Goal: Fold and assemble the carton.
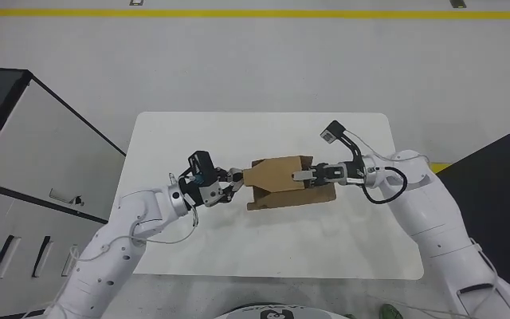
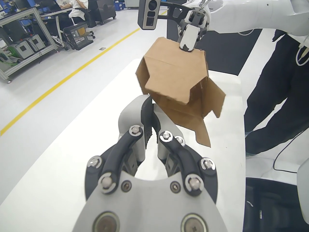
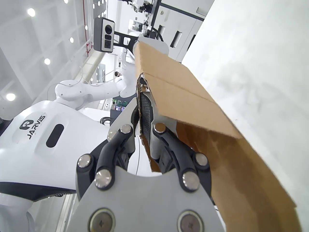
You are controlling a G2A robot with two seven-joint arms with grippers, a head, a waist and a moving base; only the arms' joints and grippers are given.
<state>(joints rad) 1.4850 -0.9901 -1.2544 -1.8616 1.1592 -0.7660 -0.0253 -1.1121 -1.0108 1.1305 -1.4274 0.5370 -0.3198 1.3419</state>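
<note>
A brown carton (image 1: 279,177) is held up half folded over the middle of the white table (image 1: 263,247), its end flaps loose. My right gripper (image 1: 305,174) is shut on the carton's top edge at its right end; the cardboard edge (image 3: 193,102) sits between the pads of the gripper (image 3: 142,97). My left gripper (image 1: 237,179) is at the carton's left end. In the left wrist view, that gripper (image 2: 153,105) has its fingers together with nothing between them, tips right at the folded flap of the carton (image 2: 173,73). The right gripper (image 2: 186,47) pinches the far top edge.
The table has bare room in front of and behind the carton. A grey cabinet (image 1: 40,151) stands off the table's left edge. A yellow floor line (image 1: 255,13) runs beyond the far side.
</note>
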